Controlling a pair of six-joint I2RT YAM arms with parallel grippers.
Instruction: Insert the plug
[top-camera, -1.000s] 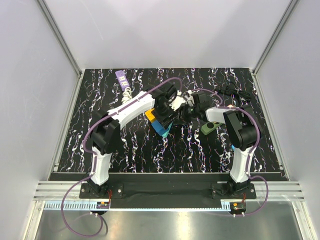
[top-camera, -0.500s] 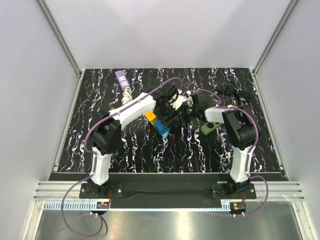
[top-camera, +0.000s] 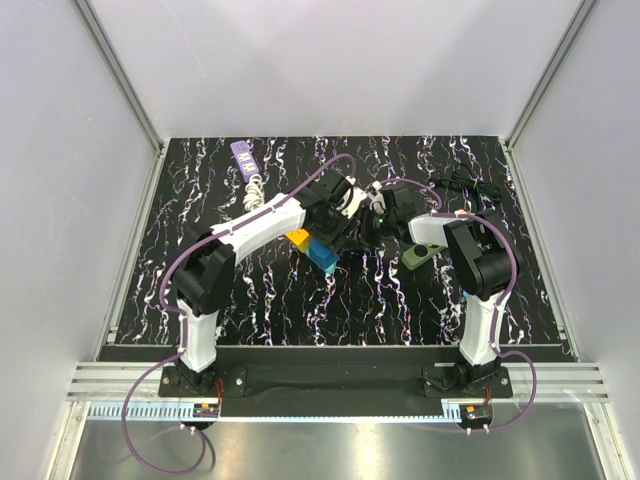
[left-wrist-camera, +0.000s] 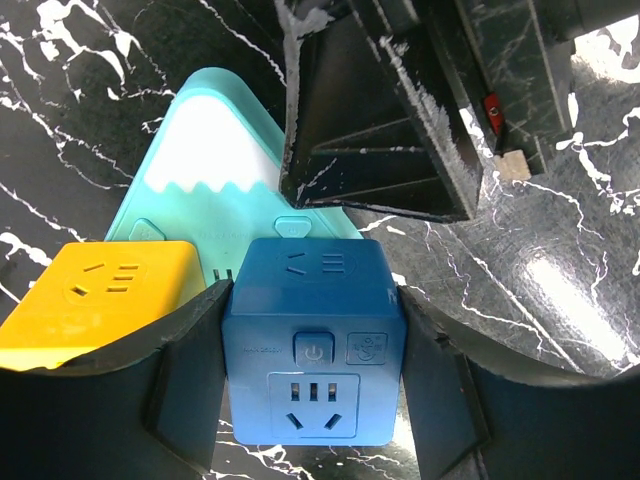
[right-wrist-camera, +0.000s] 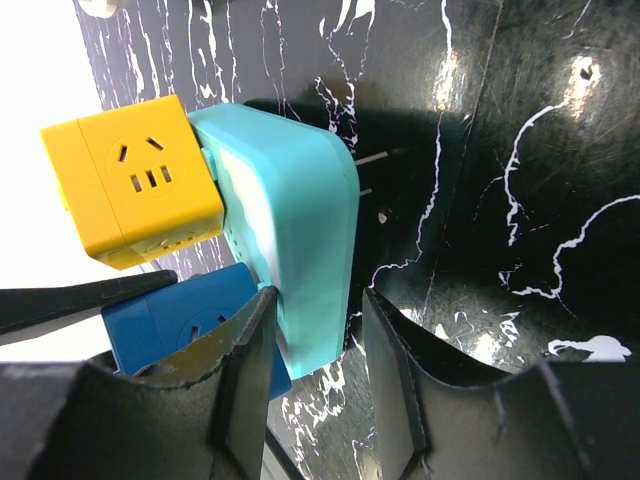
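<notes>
Left gripper (left-wrist-camera: 315, 372) clamps blue cube (left-wrist-camera: 310, 290), right gripper (right-wrist-camera: 312, 320) straddles teal adapter (right-wrist-camera: 290, 200) edge, grip unclear

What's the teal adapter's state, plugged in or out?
Out. The prongs of the teal adapter show bare, in no socket, in the right wrist view.

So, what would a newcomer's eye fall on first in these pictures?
The bright cluster in the middle: a blue socket cube held between the left fingers, a yellow socket cube beside it, both against a turquoise block. The right fingers straddle that block's end. A purple power strip lies at the far left corner of the table.
</notes>
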